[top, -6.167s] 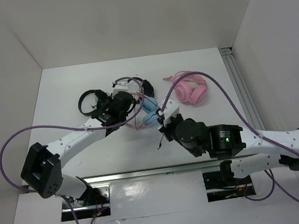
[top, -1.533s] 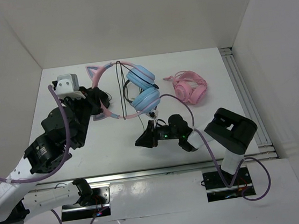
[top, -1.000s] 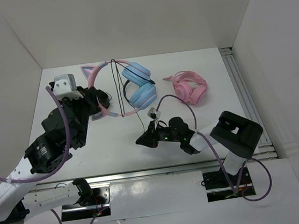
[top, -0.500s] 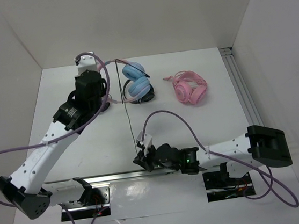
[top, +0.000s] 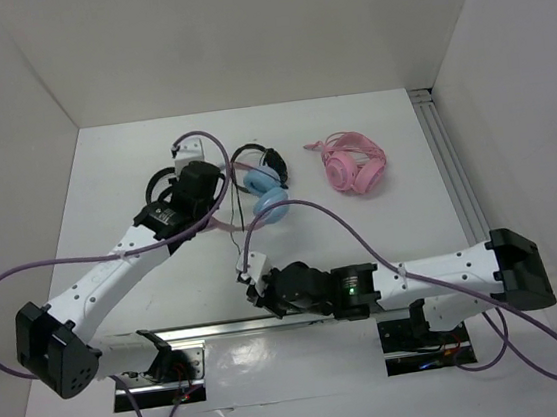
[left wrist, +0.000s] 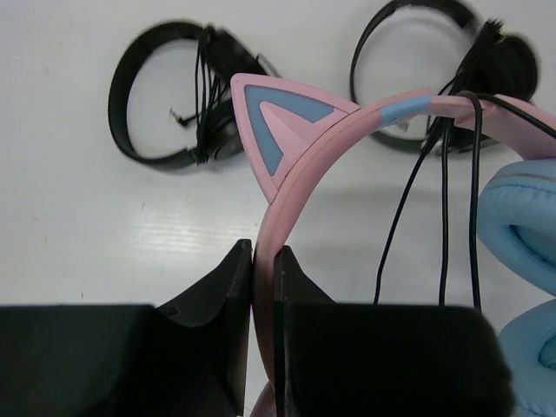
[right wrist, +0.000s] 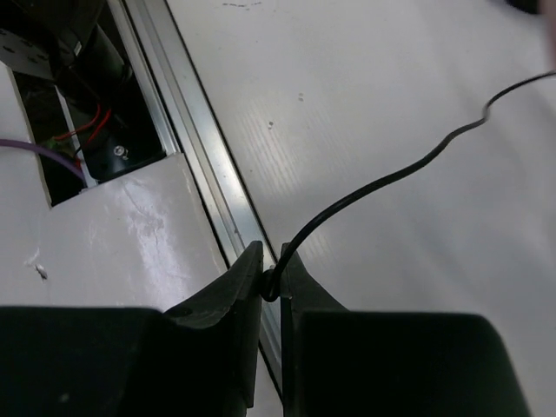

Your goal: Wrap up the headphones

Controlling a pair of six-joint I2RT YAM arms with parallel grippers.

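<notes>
The headphones have light blue ear cups (top: 269, 191) and a pink headband with a cat ear (left wrist: 287, 130). My left gripper (top: 214, 194) is shut on the headband (left wrist: 262, 261). Its black cable (left wrist: 443, 174) loops several times over the headband next to a blue cup (left wrist: 521, 217). A loose strand of the cable (top: 238, 243) runs down to my right gripper (top: 251, 284). That gripper is shut on the cable (right wrist: 271, 282) near the table's front edge. The cable curves away over the table (right wrist: 391, 174).
Two black headphones lie behind the left gripper (top: 160, 187), (top: 261, 156), both also in the left wrist view (left wrist: 174, 113), (left wrist: 434, 52). All-pink headphones (top: 354, 168) lie at the back right. An aluminium rail (right wrist: 200, 130) runs along the front edge under the right gripper.
The left gripper has lowered the headphones toward the table's middle, headband now end-on to the top camera. The right gripper has pulled the cable toward the front left, near the rail.
</notes>
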